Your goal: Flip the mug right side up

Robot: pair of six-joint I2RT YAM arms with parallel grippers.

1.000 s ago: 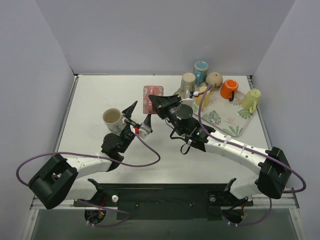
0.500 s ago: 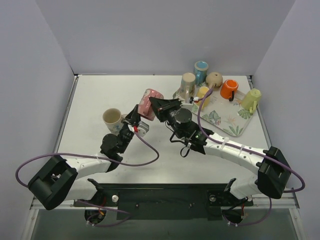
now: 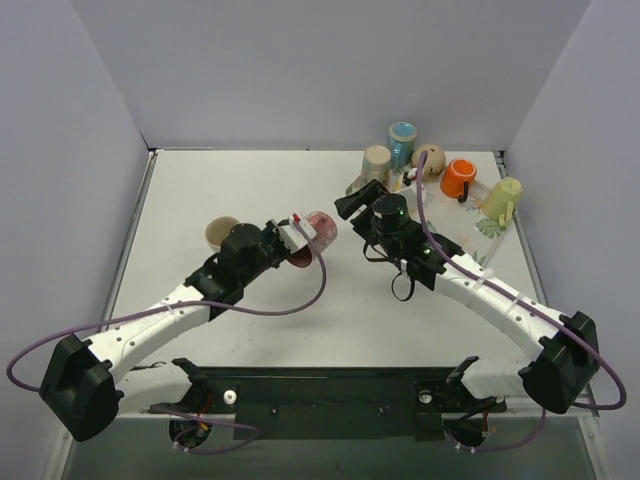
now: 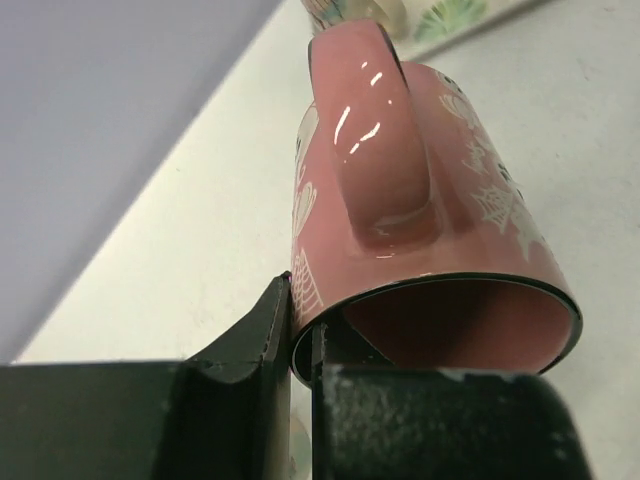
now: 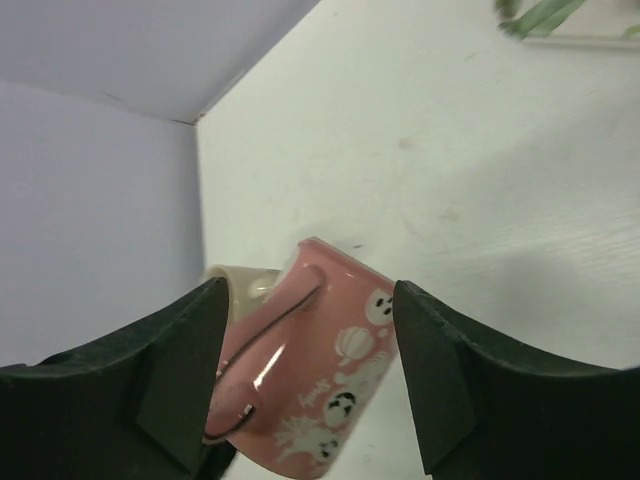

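Observation:
The pink mug (image 3: 318,228) with white ghost prints hangs tilted on its side above the table, left of centre. My left gripper (image 3: 298,242) is shut on its rim, one finger outside the wall and one inside the mouth. In the left wrist view the mug (image 4: 420,210) shows its handle upward and its open mouth toward the camera, with the gripper (image 4: 302,322) pinching the rim. My right gripper (image 3: 356,201) stands open just right of the mug, apart from it. In the right wrist view the mug (image 5: 325,385) lies beyond the open gripper (image 5: 310,292).
A cream mug (image 3: 218,231) stands upright behind my left arm, close to the pink mug. A floral tray (image 3: 455,245) at the back right carries and adjoins several mugs: teal (image 3: 402,134), beige (image 3: 377,160), orange (image 3: 458,178) and yellow-green (image 3: 503,198).
My left gripper closed on the pink mug's rim and swung it over onto its side. My right gripper let go of the mug, opened and drew back to the right.

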